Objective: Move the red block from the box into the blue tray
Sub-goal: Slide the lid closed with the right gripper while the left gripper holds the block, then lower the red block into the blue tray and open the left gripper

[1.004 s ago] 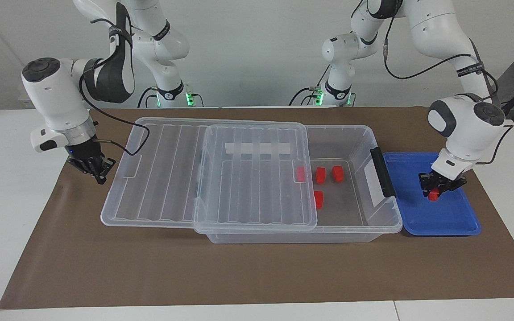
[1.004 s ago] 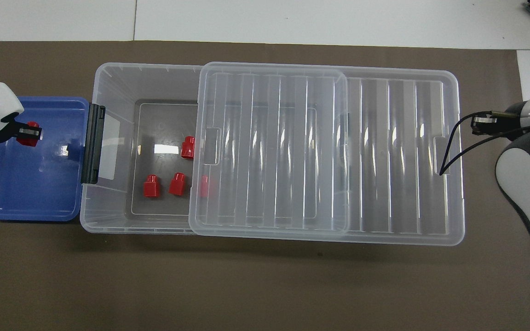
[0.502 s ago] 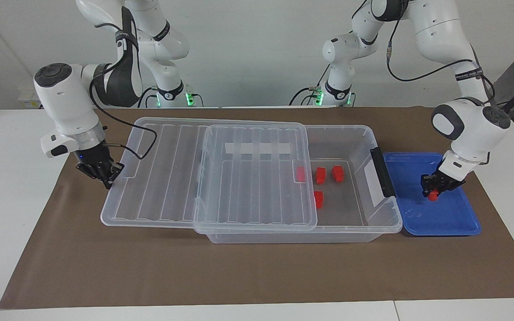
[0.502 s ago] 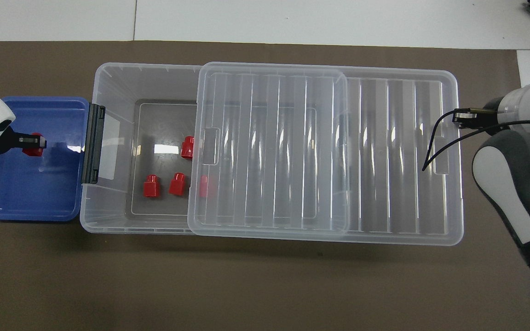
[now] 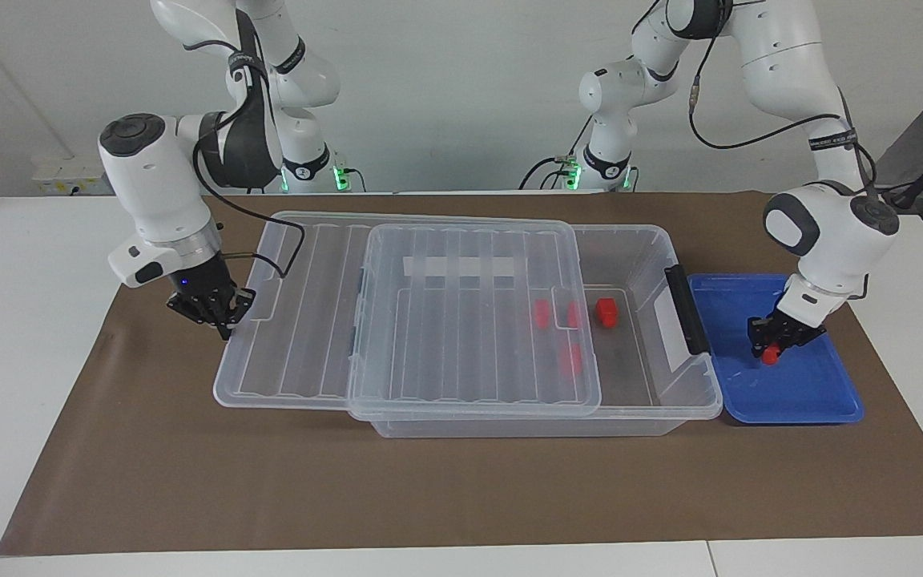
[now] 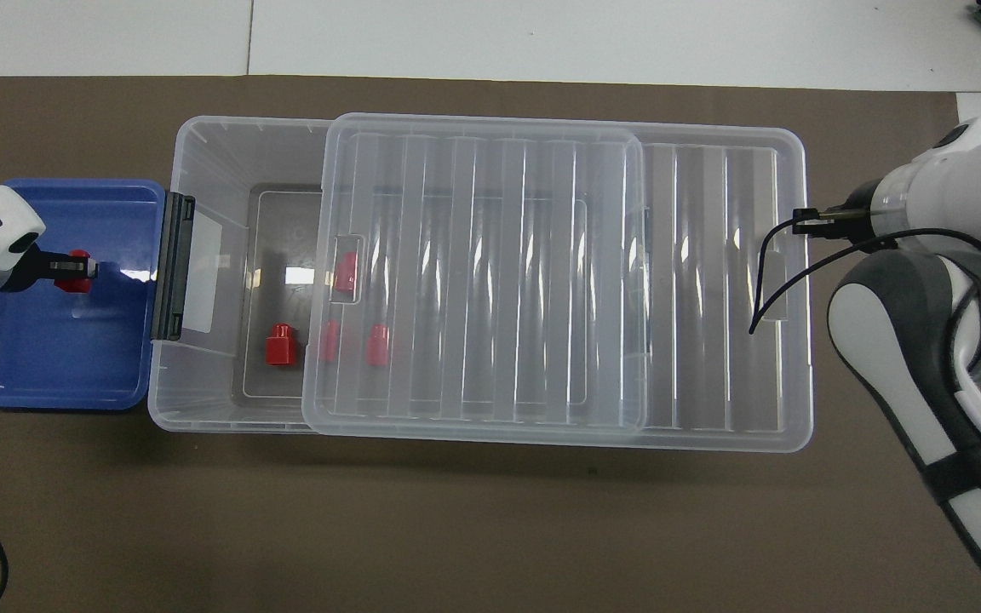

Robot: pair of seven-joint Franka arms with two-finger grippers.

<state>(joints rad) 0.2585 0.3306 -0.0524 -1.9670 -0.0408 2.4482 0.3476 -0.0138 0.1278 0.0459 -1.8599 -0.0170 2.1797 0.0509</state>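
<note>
Mat: brown paper sheet [image 5: 429, 489], matte and flat, filling the lower frame of the facing view.
Box: clear, glossy plastic [image 5: 670, 385], rectangular with rounded corners, at the centre of the frame; a black clip handle [image 5: 687, 308] sits on the end that touches the tray.
Lid: ribbed clear plastic [image 5: 469, 320], lying flat across the box and overhanging toward the right arm's end.
What changed: the lid has slid toward the tray within the last second. Only one spare block [image 5: 606, 312] is now uncovered; three more show through the lid.
Tray: shallow glossy blue plastic [image 5: 798, 401] with a raised rim, at mid-height, at the left arm's end of the table.
Block: small, bright red, rounded plastic [image 5: 769, 357], low inside the tray, at or just above its floor.
Left gripper: [image 5: 771, 350] clenched on the block; it has sunk lower into the tray.
Right gripper: [image 5: 217, 312] at the lid's overhanging end, at mid-height. I cannot tell whether it grips.
My reading: the block is delivered apart from letting go, and I judge the closing lid marks the finish.
</note>
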